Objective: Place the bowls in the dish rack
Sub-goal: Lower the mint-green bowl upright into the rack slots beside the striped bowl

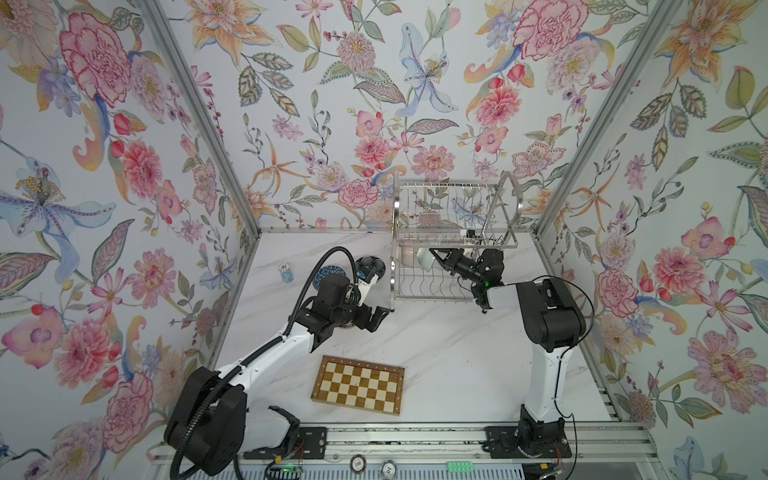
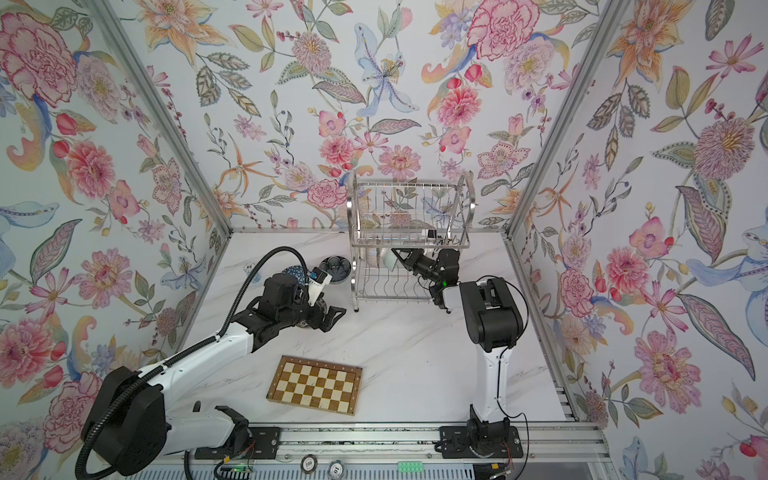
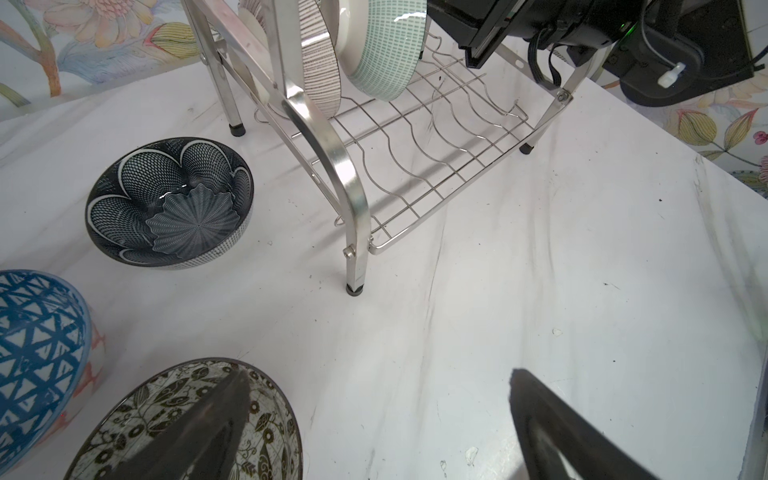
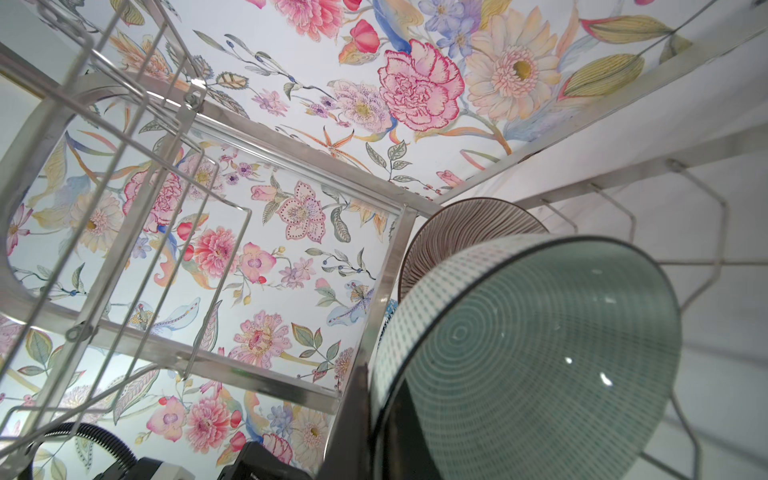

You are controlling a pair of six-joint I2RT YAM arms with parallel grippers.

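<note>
**On the lower tier, a green bowl not yet settled**

At the left, on the table [image 3: 498, 291], the blue lattice bowl [image 3: 37, 353], the dark navy petal bowl [image 3: 166, 203] and the black-and-white floral bowl [image 3: 274, 432] wait outside the dish rack [image 3: 328, 145]. The left gripper [image 3: 382, 419] hangs over the floral bowl with its jaws spread wide and holds nothing.

Further right, inside the lower tier, the pink radial-lined bowl [image 3: 320, 62] stands on edge. The pale green bowl [image 3: 386, 54] leans just beside it, and the right gripper [image 1: 434, 254] pinches its rim.

I judge the main risk is here. If the jaws let go before the green bowl sits between the slot wires, it may tip against the pink one or roll off. Whether the two touch, I cannot tell.
</note>
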